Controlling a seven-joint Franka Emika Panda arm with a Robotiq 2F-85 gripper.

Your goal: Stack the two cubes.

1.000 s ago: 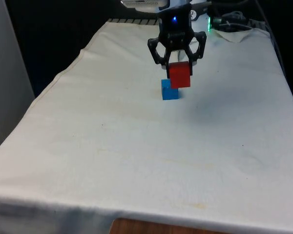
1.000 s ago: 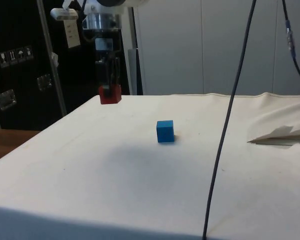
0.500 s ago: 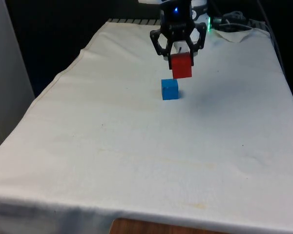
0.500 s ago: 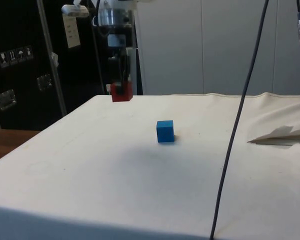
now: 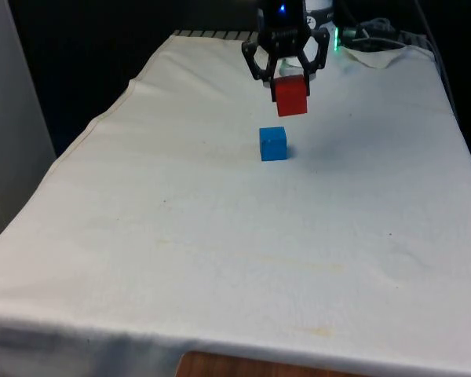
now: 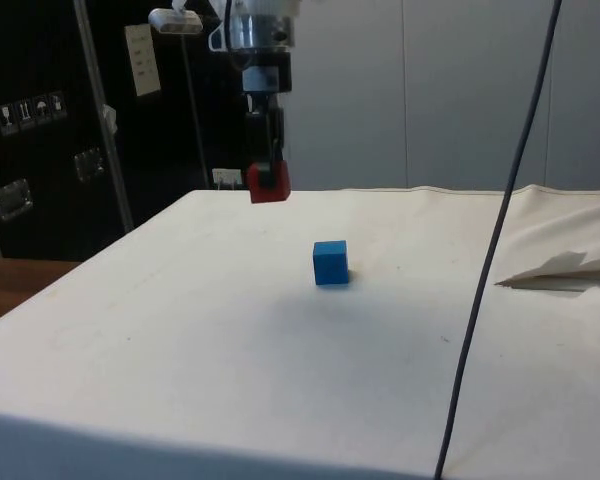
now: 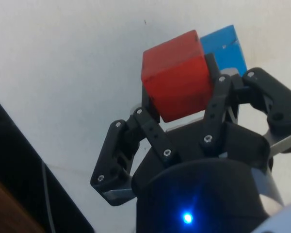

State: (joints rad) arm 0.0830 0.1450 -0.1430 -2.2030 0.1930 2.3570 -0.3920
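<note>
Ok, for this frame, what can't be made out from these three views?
- Blue cube, wrist view: partly hidden behind the red cube and the claw.
- Red cube's far faces, front view: turned away from the camera.
- Whether the red cube is exactly over the blue cube: side view shows them offset; the front view cannot settle depth.

White cloth (image 5: 220,236) on table; dark cabinets (image 6: 40,120) behind.

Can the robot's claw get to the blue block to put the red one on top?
Probably yes. The gripper holds the red cube in the air, short of the blue cube, whose top is bare, with open cloth all round.
</note>
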